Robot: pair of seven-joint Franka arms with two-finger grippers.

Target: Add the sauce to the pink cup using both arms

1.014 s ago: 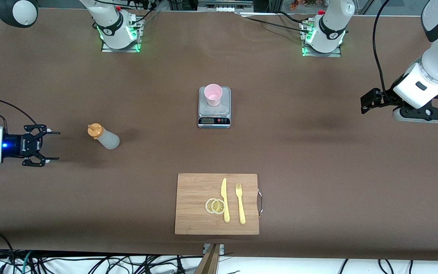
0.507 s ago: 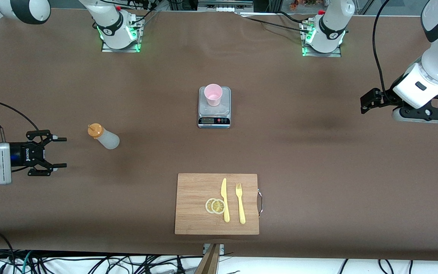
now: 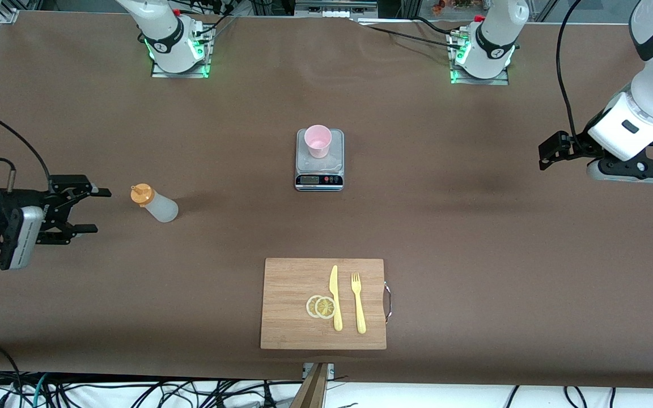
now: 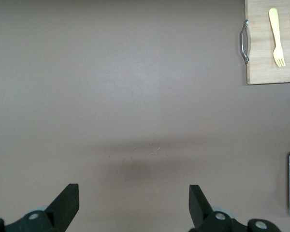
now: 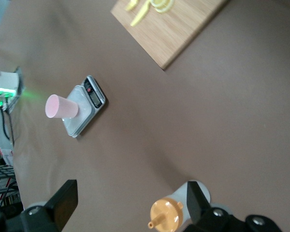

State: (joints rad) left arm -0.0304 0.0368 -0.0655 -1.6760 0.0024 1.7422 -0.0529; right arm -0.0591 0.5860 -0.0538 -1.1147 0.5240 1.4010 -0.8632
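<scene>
The sauce bottle [image 3: 155, 204], whitish with an orange nozzle cap, is on the table toward the right arm's end, also seen in the right wrist view [image 5: 170, 212]. My right gripper [image 3: 98, 211] [image 5: 131, 195] is open high above the table, touching nothing. The pink cup [image 3: 318, 140] [image 5: 61, 107] stands on a small kitchen scale [image 3: 319, 167] at mid-table. My left gripper [image 3: 543, 157] [image 4: 133, 194] hangs open and empty over bare table at the left arm's end.
A wooden cutting board [image 3: 292, 306] [image 4: 261, 63] lies near the table's front edge, with a yellow knife [image 3: 335, 297], a yellow fork [image 3: 358, 303] and lemon slices [image 3: 321, 306] on it. Both arm bases stand along the table's back edge.
My right gripper has moved toward the sauce bottle and turned, its fingertips still well away from the cap. The left arm has barely shifted.
</scene>
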